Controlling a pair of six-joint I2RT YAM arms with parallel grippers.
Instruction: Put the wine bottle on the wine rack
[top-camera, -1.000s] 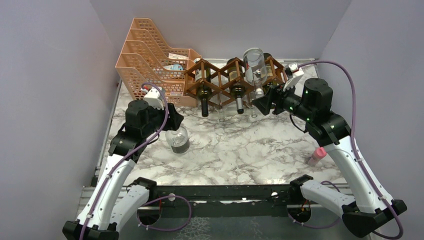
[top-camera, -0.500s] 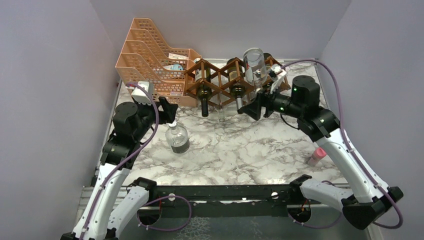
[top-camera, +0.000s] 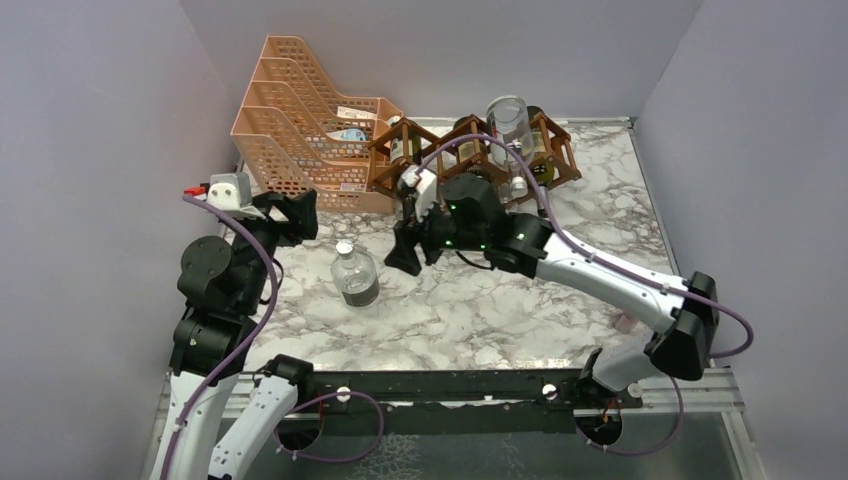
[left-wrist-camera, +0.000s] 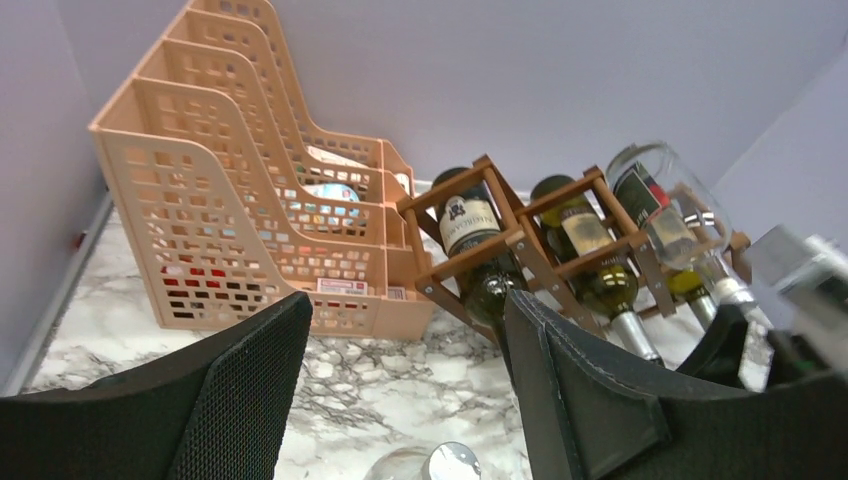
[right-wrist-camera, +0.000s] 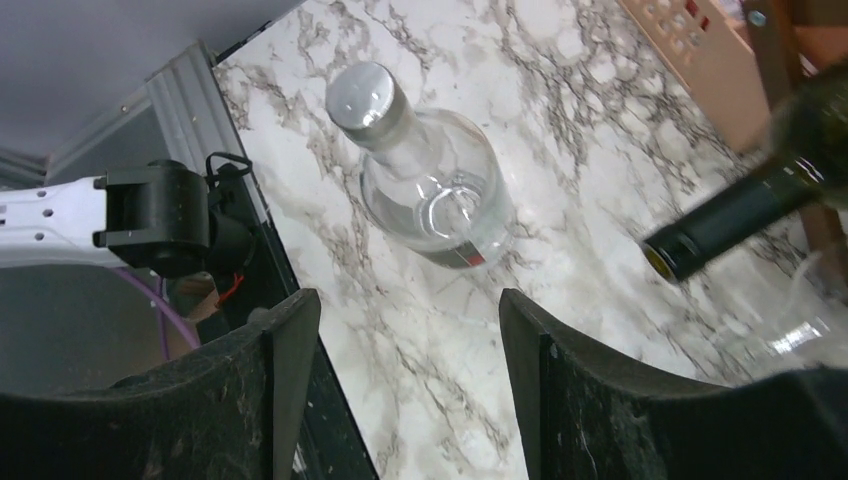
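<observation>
The wine bottle, short clear glass with a silver cap, stands upright on the marble table, touched by neither gripper. My left gripper hangs open above and to its left; in the left wrist view the bottle's cap shows at the bottom edge between the fingers. My right gripper is open just right of the bottle, and the right wrist view looks down on the wine bottle ahead of its empty jaws. The reddish-brown wine rack stands at the back, holding several bottles.
A peach-orange perforated file tray stands left of the rack. A clear bottle lies on top of the rack. Dark bottle necks stick out of the rack's front. The right arm reaches across the table's middle.
My left gripper has opened a little more and drawn back up and to the left. The right arm has swung from the rack's right end across to beside the bottle.
</observation>
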